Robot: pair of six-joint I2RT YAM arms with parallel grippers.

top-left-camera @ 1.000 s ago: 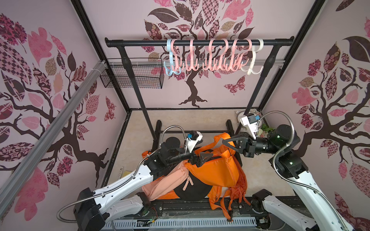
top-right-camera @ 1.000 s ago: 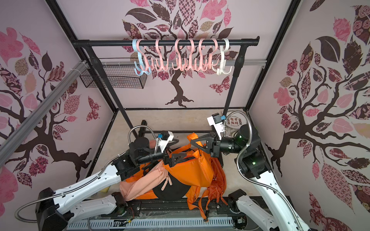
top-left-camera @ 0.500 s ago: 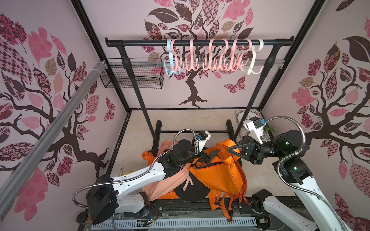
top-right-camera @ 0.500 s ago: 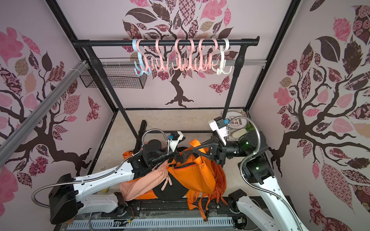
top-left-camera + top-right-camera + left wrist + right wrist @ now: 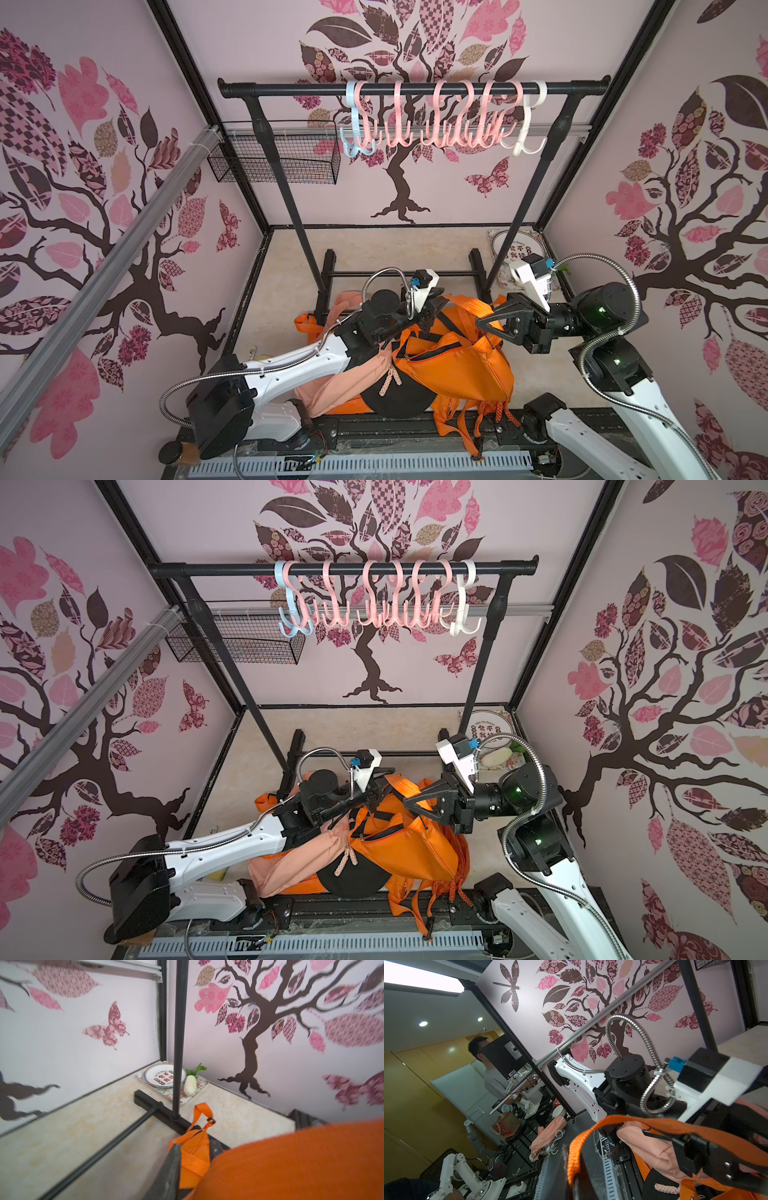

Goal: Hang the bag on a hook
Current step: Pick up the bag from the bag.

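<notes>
**Lettering in view.** Plate [image 5: 528, 245], at about 1 o'clock on the floor in both top views [image 5: 492, 729], also seen in the left wrist view [image 5: 160, 1076]: two short rows of red Chinese characters on the white centre, with small round marks in red and dark beside them. The upper row appears to read 食不 and the lower 我待, though the strokes are small and uncertain. A thin arc of dark small print sits above the rows, too fine to read. Sticker [image 5: 512, 1073] on the back of the black screen [image 5: 500, 1057], right wrist view: white with barcode-like lines, illegible
</notes>
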